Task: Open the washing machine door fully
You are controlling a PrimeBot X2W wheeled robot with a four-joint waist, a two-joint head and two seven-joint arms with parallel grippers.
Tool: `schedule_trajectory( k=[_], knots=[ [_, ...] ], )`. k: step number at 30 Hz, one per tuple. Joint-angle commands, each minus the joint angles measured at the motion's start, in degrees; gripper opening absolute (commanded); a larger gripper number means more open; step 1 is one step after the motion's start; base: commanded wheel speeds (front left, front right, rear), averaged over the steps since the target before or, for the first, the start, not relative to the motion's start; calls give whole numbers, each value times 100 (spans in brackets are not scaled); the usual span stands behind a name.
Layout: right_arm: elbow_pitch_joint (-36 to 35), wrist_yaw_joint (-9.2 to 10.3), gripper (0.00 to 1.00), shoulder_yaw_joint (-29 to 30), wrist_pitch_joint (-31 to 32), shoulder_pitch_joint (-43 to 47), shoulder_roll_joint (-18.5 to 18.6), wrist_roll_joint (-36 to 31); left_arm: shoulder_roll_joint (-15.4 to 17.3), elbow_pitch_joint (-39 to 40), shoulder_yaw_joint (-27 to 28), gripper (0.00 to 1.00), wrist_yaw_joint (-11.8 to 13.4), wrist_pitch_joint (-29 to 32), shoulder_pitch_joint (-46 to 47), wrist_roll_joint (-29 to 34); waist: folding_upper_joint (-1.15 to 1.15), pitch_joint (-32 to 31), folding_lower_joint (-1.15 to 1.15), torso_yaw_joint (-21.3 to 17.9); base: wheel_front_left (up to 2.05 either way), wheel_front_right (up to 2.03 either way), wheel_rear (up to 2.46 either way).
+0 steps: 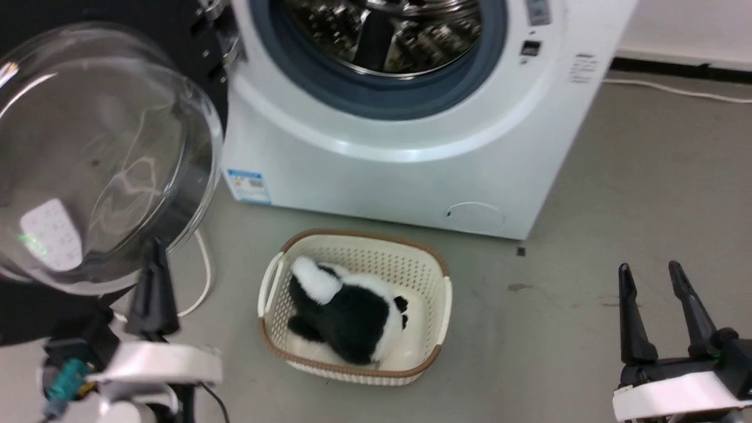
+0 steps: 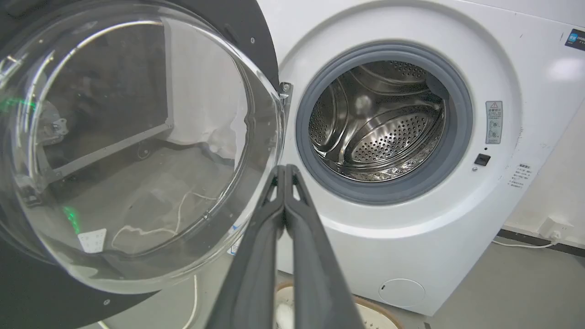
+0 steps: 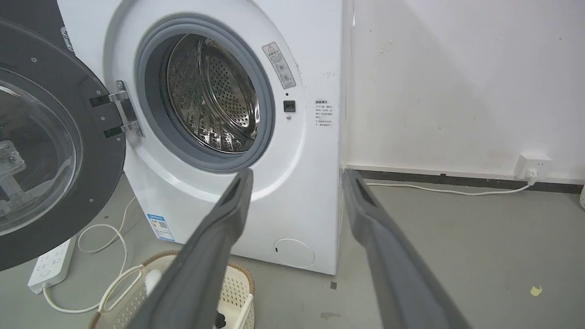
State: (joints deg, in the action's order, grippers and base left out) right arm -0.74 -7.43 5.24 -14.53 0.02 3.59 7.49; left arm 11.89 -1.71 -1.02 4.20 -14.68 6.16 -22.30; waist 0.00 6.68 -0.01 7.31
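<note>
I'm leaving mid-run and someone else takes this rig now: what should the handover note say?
Left pincer: shut, empty, tips just under the washing machine door; contact unclear.
Right pincer: open, empty, low right, apart from the washing machine.
Done: door stands wide open to the left, drum exposed.
To do: check it is at its stop; if not, nudge further.

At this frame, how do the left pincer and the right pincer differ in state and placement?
The left pincer has its fingers pressed together; the right pincer has its fingers spread apart. The left pincer sits close under the glass bowl of the washing machine door, whereas the right pincer hangs over bare floor, off to the side of the washing machine. Both have long dark fingers and hold nothing.
</note>
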Motion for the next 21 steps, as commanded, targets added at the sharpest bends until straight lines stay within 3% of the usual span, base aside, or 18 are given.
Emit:
schedule_trajectory(
  k=[1,15,16,17,21],
  knots=[
    [14,-6,100,-27,-39,89,-26,-47,-49,32,-41,0,28,-26,-121,53,0,-197,1,-218,0,0,0],
    [75,-6,100,-231,-46,396,-65,-138,-555,-167,-754,0,22,-31,-804,692,0,-456,1,-613,0,0,0],
    [77,-6,100,-236,-46,409,-66,-138,-571,-211,-785,27,15,-31,-820,724,0,-460,1,-621,0,0,0],
    [78,-6,100,-241,-46,421,-67,-140,-583,-256,-818,100,21,-31,-828,767,0,-457,1,-625,0,0,0],
    [96,-6,100,-257,-46,443,-69,-140,-619,-376,-886,100,55,-31,-790,892,0,-459,1,-618,0,0,0]
  ],
)
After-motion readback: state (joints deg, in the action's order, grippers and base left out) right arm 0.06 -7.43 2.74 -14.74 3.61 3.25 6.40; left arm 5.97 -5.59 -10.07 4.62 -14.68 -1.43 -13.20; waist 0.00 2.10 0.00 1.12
